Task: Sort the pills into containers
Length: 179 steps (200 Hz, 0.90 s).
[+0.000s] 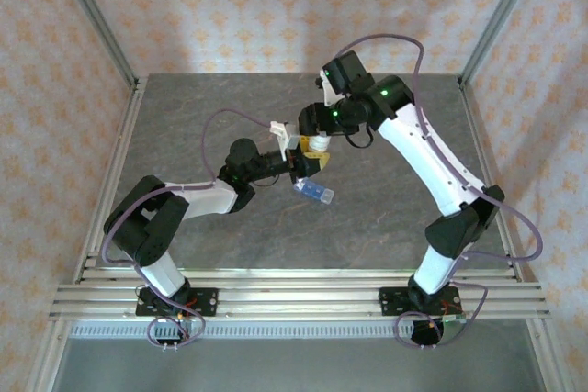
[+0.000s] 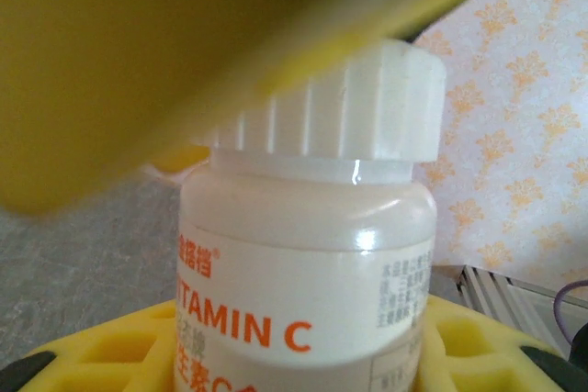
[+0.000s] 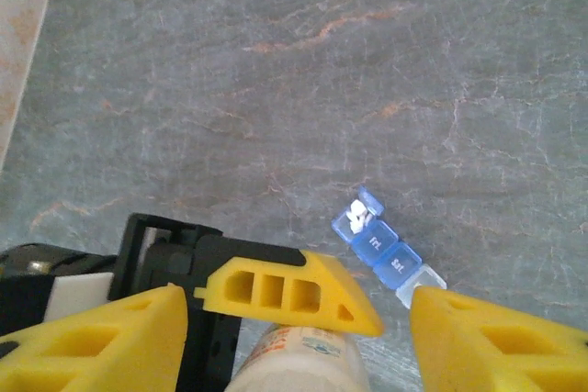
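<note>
Your left gripper clamps the vitamin bottle, your right gripper stands with jaws apart at its white cap, so you're uncapping: close, twist it off, then tip toward the pill box lying on the table nearby.

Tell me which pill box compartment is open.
The end compartment of the pill box, beside Fri: lid up, white pills inside. Fri and Sat are shut.

there is one blue pill box and one white vitamin c bottle.
</note>
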Each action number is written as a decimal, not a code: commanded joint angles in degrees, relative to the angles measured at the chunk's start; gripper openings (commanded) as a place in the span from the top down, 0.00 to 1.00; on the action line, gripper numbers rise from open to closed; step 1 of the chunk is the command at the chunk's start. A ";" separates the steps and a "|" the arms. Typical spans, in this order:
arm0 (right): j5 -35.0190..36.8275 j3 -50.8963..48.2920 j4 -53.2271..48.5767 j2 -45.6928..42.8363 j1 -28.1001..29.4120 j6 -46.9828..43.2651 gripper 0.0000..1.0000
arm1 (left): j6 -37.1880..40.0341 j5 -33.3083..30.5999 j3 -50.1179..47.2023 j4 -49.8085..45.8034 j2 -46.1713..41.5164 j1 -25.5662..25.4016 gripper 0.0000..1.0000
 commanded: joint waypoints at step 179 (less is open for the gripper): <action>-7.39 5.46 -12.70 -2.75 -1.93 -29.22 0.28 | -0.55 3.34 -0.08 4.33 -2.49 -0.30 1.00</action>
